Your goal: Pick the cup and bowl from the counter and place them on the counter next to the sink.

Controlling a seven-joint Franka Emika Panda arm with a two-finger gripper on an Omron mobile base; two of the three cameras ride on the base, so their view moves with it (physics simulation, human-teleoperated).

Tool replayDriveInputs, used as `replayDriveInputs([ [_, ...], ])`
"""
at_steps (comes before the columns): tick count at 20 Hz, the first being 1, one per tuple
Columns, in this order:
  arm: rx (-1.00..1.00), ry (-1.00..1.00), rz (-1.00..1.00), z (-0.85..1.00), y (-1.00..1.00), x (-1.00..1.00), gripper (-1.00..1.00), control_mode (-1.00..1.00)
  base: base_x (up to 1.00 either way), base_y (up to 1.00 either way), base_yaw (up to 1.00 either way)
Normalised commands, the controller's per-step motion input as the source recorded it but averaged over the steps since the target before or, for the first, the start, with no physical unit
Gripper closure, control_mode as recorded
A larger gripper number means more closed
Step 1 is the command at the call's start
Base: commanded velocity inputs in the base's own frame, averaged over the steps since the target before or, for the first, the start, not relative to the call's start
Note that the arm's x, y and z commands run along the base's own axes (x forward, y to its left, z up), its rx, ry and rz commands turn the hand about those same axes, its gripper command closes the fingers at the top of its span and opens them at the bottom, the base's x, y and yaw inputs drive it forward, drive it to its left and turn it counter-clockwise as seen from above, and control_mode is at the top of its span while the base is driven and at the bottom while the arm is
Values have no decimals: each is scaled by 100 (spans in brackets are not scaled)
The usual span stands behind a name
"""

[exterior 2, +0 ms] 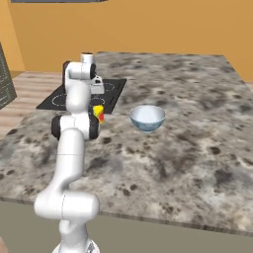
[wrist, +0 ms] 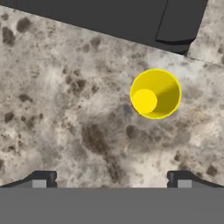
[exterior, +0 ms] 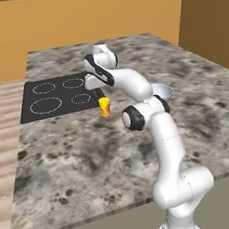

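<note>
The small yellow cup point(exterior: 104, 107) point(exterior 2: 98, 112) stands upright on the speckled counter point(exterior: 91, 154), just in front of the stovetop's near edge. From above, the cup point(wrist: 155, 93) shows its round yellow mouth, up and right of the middle. My gripper point(exterior: 99, 92) point(wrist: 112, 180) hangs above the cup, open, with nothing between its fingers. The white bowl point(exterior 2: 147, 117) sits on the counter to the right of the cup, and my arm partly covers the bowl point(exterior: 163, 92) in the left base view. The sink is out of view.
The black stovetop point(exterior: 59, 95) point(exterior 2: 112, 91) point(wrist: 109, 17) with white ring burners lies behind the cup. A wooden floor runs along the left side. Orange walls stand at the back. Wide counter spreads toward the front and right.
</note>
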Motion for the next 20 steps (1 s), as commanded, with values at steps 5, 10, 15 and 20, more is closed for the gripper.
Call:
replayDriveInputs([
  [5,-1,13,6,-7,19,40,-100,-100,0,0,0],
  [10,-3,20,5,-31,8,21,-100,-100,0,0,0],
  [15,-1,21,2,-25,0,1,-100,-100,0,0,0],
  [20,0,5,4,-1,0,6,-100,-100,0,0,0],
])
